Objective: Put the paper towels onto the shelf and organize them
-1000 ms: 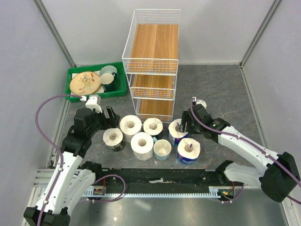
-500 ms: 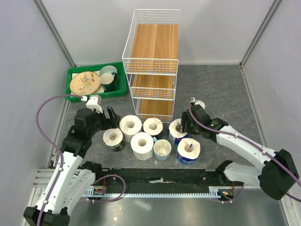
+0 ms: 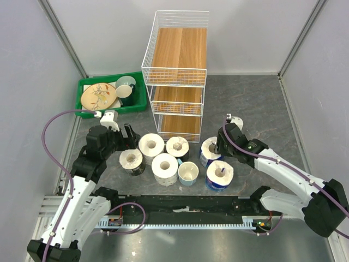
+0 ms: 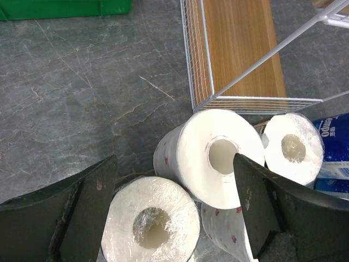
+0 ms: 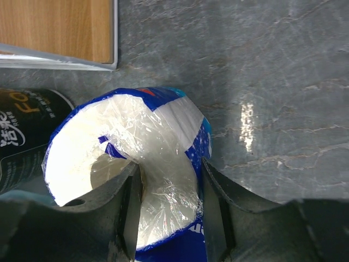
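From above, my right fingers [image 3: 217, 146] had drawn a little to the right since half a second before. The blue-wrapped roll [image 3: 209, 150] they gripped had come along, easing away from the small plain roll [image 3: 177, 146] beside it. My left fingers [image 3: 131, 139] had not moved. They hung just left of the cluster, near the big plain roll [image 3: 151, 144], with the plastic-wrapped roll [image 3: 132, 161] just nearer my base. All the rolls stood on the grey bench [image 3: 262, 103] in front of the shelf [image 3: 175, 76]. A second blue-wrapped roll [image 3: 219, 174] stood just in front of the held one.

Through my left wrist camera, my fingers were spread wide and released, holding and touching nothing. One finger [image 4: 90, 207] sat at the lower left and the other [image 4: 262, 213] at the lower right. Between them stood the plastic-wrapped roll [image 4: 150, 229] and, touching it, the big plain roll [image 4: 215, 155]. The small plain roll [image 4: 292, 147] stood further right, by the near corner of the shelf [image 4: 240, 49].

Through my right wrist camera, my fingers were clenched on the wall of the blue-wrapped roll [image 5: 163, 131]. One finger [image 5: 131, 213] sat inside the hollow core and the other [image 5: 215, 213] pressed the outside. The roll leaned on the bench [image 5: 262, 82], just below the shelf's board [image 5: 54, 27]. A dark wrapper with pale lettering [image 5: 27, 131] lay just beside it.
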`<action>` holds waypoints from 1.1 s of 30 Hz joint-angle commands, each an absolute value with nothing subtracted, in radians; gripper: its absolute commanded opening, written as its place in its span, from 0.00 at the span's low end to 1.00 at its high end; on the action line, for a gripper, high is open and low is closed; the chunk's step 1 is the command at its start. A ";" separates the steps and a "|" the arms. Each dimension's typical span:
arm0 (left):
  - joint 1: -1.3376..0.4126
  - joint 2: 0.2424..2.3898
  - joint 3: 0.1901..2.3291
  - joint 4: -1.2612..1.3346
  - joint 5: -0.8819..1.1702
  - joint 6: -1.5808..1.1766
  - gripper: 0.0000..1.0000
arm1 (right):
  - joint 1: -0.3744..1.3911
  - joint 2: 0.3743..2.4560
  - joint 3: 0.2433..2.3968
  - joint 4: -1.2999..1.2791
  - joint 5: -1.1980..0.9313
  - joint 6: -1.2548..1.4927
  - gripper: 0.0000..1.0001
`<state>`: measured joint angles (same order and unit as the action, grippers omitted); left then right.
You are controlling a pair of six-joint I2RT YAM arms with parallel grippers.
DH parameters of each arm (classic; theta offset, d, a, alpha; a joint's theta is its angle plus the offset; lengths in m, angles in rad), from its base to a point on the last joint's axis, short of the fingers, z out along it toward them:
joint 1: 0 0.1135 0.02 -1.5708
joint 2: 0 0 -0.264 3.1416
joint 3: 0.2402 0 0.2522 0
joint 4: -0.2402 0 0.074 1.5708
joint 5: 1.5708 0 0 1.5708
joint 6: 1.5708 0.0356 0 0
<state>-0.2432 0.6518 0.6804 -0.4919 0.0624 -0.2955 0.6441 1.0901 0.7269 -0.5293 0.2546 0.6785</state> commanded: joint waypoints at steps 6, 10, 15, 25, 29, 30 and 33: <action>-0.247 0.643 0.683 -0.457 0.081 -0.261 0.93 | 0.641 1.100 0.912 -0.653 0.490 0.689 0.37; -0.248 0.643 0.681 -0.457 0.083 -0.259 0.93 | 0.591 1.181 0.986 -0.675 0.522 0.667 0.37; -0.248 0.644 0.681 -0.456 0.086 -0.256 0.93 | 0.491 1.259 1.057 -0.620 0.462 0.615 0.37; -0.249 0.650 0.680 -0.454 0.090 -0.255 0.93 | 0.357 1.517 1.313 -0.488 0.233 0.511 0.36; -0.249 0.650 0.681 -0.453 0.094 -0.256 0.93 | 0.357 1.649 1.497 -0.508 0.192 0.526 0.38; -0.249 0.652 0.680 -0.454 0.100 -0.258 0.93 | 0.359 1.673 1.521 -0.508 0.177 0.529 0.38; -0.249 0.649 0.680 -0.454 0.101 -0.258 0.93 | 0.359 1.764 1.597 -0.506 0.150 0.540 0.38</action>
<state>-0.2443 0.6529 0.6804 -0.4919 0.0681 -0.2939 0.3573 1.6886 1.4899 -0.5465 0.2142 0.5327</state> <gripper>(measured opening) 0.927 0.458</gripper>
